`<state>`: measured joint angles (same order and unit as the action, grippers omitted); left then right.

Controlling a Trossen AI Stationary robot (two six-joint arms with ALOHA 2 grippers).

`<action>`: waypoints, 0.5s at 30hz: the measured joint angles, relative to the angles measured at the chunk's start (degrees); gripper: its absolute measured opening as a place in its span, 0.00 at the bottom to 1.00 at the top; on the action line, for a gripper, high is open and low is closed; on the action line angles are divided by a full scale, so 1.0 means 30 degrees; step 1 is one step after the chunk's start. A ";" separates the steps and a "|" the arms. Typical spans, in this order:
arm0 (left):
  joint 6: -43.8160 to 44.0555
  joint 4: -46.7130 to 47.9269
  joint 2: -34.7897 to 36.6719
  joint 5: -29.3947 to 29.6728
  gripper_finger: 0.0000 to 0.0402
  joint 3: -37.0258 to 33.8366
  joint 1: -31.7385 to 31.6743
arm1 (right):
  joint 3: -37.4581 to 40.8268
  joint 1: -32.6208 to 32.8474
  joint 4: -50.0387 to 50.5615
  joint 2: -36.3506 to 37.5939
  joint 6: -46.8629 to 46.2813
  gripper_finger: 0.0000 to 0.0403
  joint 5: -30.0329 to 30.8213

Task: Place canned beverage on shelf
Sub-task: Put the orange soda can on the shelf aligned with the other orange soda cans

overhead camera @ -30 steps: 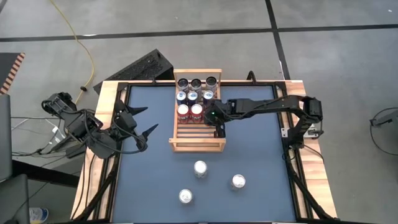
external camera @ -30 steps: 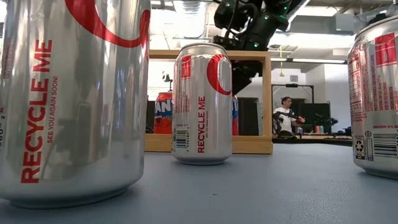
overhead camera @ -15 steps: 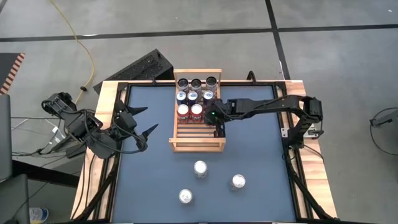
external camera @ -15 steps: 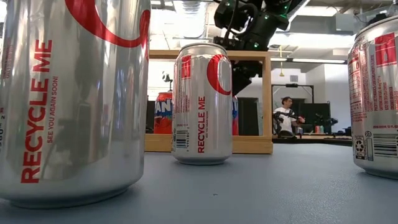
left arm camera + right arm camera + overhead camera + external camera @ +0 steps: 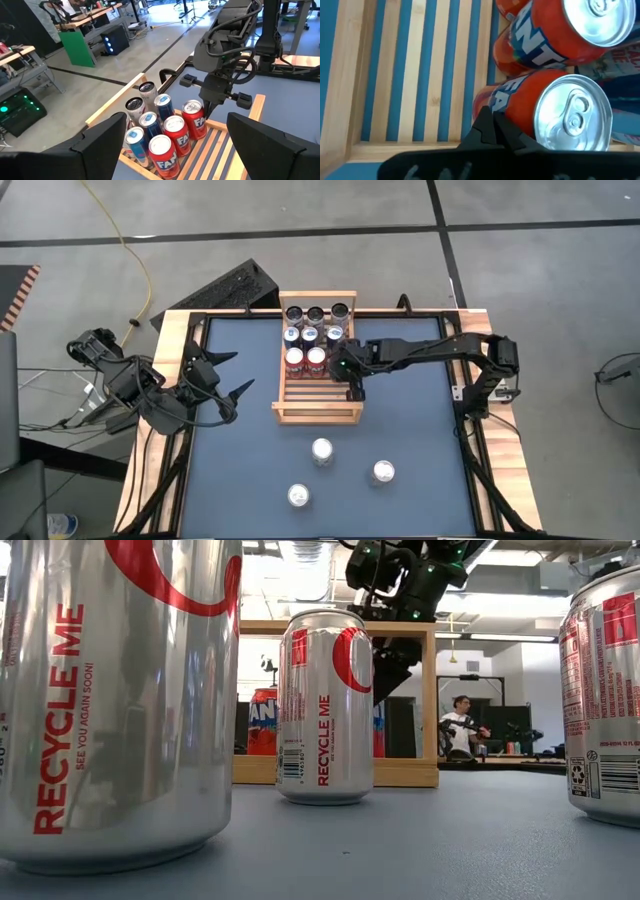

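My left hand [image 5: 235, 375] waits at the left side of the desk [image 5: 410, 430], with its two fingers spread wide and nothing in them. It is well away from every can.

Next comes the shelf [image 5: 318, 410], the light wood rack with thin slats, at the far middle of the desk. Cans fill its back rows: dark ones, then blue ones, then three red cans [image 5: 306, 358] side by side. The front slats are bare.

My right hand [image 5: 352, 392] is over the right edge of the shelf, just beside the red cans. Its fingers are pinched shut and hold nothing. In my right wrist view the nearest red can [image 5: 555, 115] sits right next to my fingertips.

Three silver cans [image 5: 322, 451] stand upright on the desk, in front of the shelf, toward the near edge. I think one of these goes up next. They stand tall, so I must come from above or the side. My right hand is nearer, and it has to open first.
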<state>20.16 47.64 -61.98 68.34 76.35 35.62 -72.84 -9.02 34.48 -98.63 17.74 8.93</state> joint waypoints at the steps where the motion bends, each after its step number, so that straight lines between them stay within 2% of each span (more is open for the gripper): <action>1: 0.0000 0.0000 0.0000 0.0000 0.83 -0.0005 0.0001 | 0.0000 -0.0033 -0.0007 0.0000 -0.0049 0.00 0.0077; 15: 0.0080 0.0000 0.0000 0.0000 0.83 -0.0005 -0.0002 | 0.0000 -0.0175 0.0763 0.0000 -0.0281 0.00 0.0063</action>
<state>20.40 47.64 -61.98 68.33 76.34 35.62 -72.84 -9.54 36.77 -98.63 16.90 9.12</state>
